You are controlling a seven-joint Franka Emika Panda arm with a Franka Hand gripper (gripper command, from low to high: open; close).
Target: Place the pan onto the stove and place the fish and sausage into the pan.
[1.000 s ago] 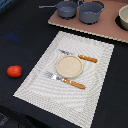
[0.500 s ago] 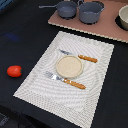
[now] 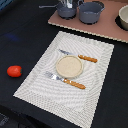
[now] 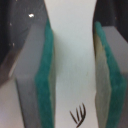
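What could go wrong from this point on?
1. The sausage is round and lies far from the pan; it might roll or slip when pinched.
2. The pan stands close beside the larger pot on the stove, so a piece could land in the wrong vessel.
3. Something white sits between the end effector pads; whether it is gripped is unclear.

Stove [image 3: 107,27] at far edge carries pan [image 3: 66,9] and grey pot [image 3: 91,12] side by side. Tan plate [image 3: 69,66] on striped placemat [image 3: 47,82], between two orange-handled cutlery pieces [image 3: 66,80]. Sausage [image 3: 14,71] on dark table [image 3: 22,35], off the exterior view's left of the placemat.
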